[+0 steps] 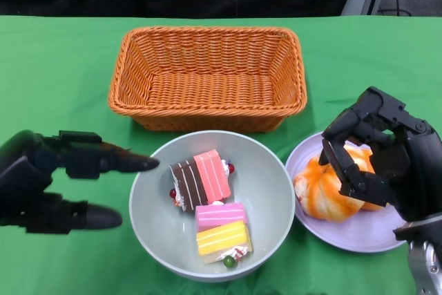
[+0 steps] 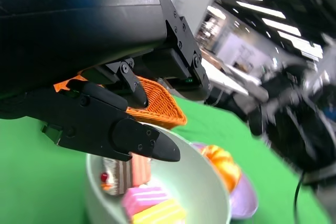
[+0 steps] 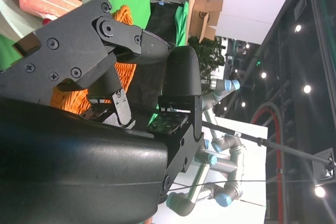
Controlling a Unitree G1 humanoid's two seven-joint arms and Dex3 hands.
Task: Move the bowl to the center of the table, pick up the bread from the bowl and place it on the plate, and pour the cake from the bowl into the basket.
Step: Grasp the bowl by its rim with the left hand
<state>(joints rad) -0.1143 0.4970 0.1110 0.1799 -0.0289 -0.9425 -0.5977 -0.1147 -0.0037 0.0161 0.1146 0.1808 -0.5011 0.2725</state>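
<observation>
1. Nearest the robot, the pale green bowl sits mid-table on the green tablecloth, and two pieces of cake lie inside it: a brown-and-pink striped slice toward the far side, a pink-and-yellow slice nearer the robot, with small red and green garnish bits beside them.
2. At the bowl's left, the left hand hovers just beside the rim, fingers apart and stretched toward the bowl, holding nothing. One fingertip lies right at the rim; whether it touches, I cannot tell. The left wrist view shows those fingers above the bowl's edge.
3. At the bowl's right, the lavender plate sits just beside the bowl, rims close together. The orange-and-white bread rests on it.
4. The right hand is over the plate, fingers nearly closed in the air above the bread. It does not grip the bread.
5. Farthest back, the orange wicker basket stands behind the bowl, its near wall close to the bowl's far rim.
</observation>
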